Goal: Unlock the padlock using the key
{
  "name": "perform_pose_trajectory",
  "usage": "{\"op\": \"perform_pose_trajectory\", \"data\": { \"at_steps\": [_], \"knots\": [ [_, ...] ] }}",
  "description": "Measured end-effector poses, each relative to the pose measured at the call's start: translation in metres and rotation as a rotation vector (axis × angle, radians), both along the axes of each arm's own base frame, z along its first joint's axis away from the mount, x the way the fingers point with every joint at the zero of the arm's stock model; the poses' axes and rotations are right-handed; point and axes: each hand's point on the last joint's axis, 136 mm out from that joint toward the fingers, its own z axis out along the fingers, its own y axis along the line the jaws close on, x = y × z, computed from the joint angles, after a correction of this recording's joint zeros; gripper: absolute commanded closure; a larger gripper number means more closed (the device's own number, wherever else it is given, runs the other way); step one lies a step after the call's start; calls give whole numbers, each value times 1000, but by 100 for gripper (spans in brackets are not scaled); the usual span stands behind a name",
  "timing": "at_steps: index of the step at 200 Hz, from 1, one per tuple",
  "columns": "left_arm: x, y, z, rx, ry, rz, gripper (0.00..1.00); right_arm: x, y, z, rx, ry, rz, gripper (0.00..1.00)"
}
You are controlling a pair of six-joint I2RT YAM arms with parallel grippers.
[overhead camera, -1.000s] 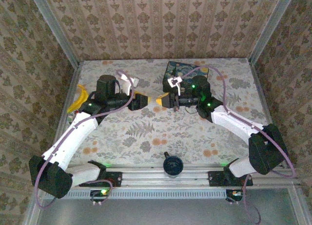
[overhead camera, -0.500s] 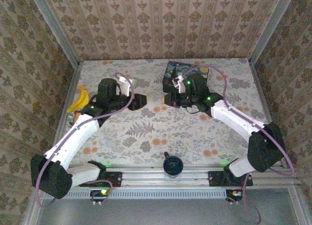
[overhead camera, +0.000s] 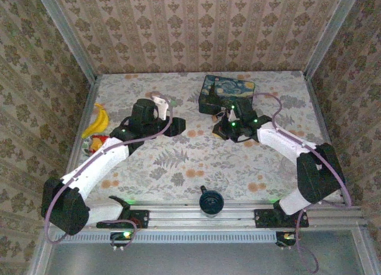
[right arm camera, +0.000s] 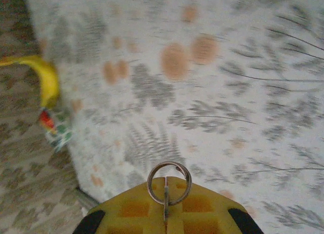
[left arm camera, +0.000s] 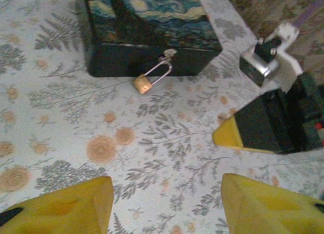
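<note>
Padlock (left arm camera: 143, 84) hangs off the hasp on the front of the blue painted box (left arm camera: 152, 11), with its brass body lying tilted on the table (left arm camera: 61, 117) just beside the box wall. The shackle looks closed as far as I can tell. The right gripper (overhead camera: 221, 130) is pinched on the key (right arm camera: 165, 201), ring poking out past the yellow fingers. It faces across the table toward the banana (right arm camera: 43, 77) rather than the box, and I can't make out how much blade is free. The left gripper (left arm camera: 164, 203) is spread wide with nothing in it, aimed at the lock from a little way back. So I'd say the step in hand is getting key and lock lined up. I'd send the left in first to clamp the brass body by its flat sides, leaving the bottom face clear, since that's where I'd guess the keyhole is (too small to see here). Lift it just enough that it stops flopping on the shackle. Then bring the right wrist round so the blade points at that face, go in slow and straight, and only twist once it's seated. With a lock this tiny, any sideways push will probably just spin it or make the key slip in the pads.
</note>
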Motion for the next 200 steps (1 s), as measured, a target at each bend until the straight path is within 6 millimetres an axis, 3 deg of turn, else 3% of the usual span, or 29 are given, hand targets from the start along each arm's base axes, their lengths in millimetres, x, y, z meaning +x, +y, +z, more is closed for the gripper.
{"op": "perform_pose_trajectory", "data": {
  "at_steps": [27,94,164,200],
  "knots": [
    [6,7,-14,50,-1,37,41,-15,-11,-48,-99,109,-66,98],
    [14,9,-41,114,24,52,40,-10,-5,-101,-204,153,-134,92],
    [16,10,-49,129,30,59,40,-1,-5,-97,-225,108,-170,72],
    [16,10,-55,138,43,58,40,-10,-22,-95,-279,99,-202,69]
  ]
}}
